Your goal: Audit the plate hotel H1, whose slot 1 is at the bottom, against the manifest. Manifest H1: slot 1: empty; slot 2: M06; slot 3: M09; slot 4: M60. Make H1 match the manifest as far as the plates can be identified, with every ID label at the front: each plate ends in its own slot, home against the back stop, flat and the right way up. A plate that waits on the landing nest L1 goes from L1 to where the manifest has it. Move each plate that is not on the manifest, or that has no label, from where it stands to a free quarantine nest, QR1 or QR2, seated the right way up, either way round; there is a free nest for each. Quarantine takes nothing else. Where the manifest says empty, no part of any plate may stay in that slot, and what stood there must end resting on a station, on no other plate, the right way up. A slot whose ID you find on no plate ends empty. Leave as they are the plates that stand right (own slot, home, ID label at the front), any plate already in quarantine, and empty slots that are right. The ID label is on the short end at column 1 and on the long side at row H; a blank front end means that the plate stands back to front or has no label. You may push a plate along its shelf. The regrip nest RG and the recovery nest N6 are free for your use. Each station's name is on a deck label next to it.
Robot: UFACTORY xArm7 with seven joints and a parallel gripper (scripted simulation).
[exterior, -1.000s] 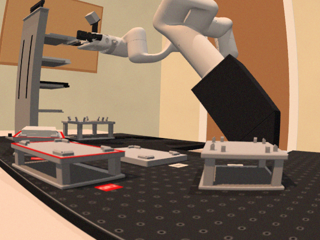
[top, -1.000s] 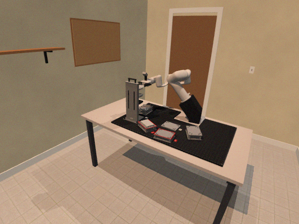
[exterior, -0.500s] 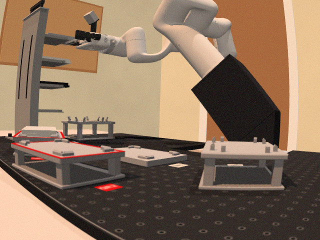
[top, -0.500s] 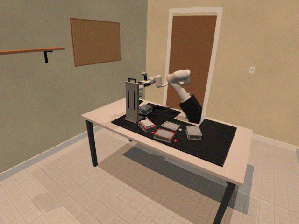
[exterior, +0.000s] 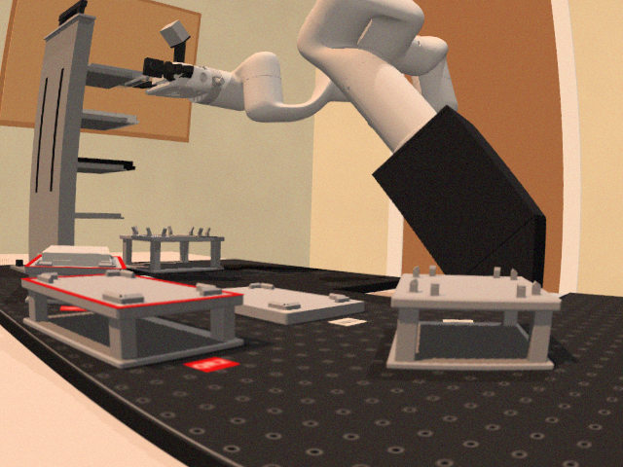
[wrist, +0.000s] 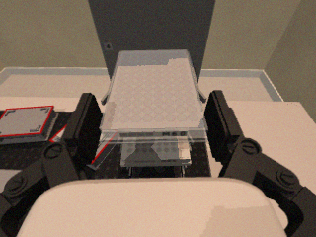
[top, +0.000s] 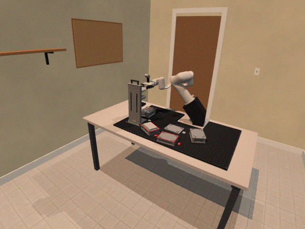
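Observation:
The plate hotel H1 is a grey tower with four shelves at the left of the black deck; it also shows in the exterior view. My gripper is level with the top shelf, and it shows small in the top and exterior views. It is shut on a clear well plate, gripping its two long sides near the end that faces me. The plate lies flat and reaches back toward the hotel's dark rear wall. I cannot read any label on its near end. The lower shelves are seen edge-on, so their contents are unclear.
A red-edged quarantine nest beside the hotel holds a pale plate. A second red-edged nest stands in front of it. A low flat nest, a raised nest with pins and a pinned nest under the arm also stand on the deck.

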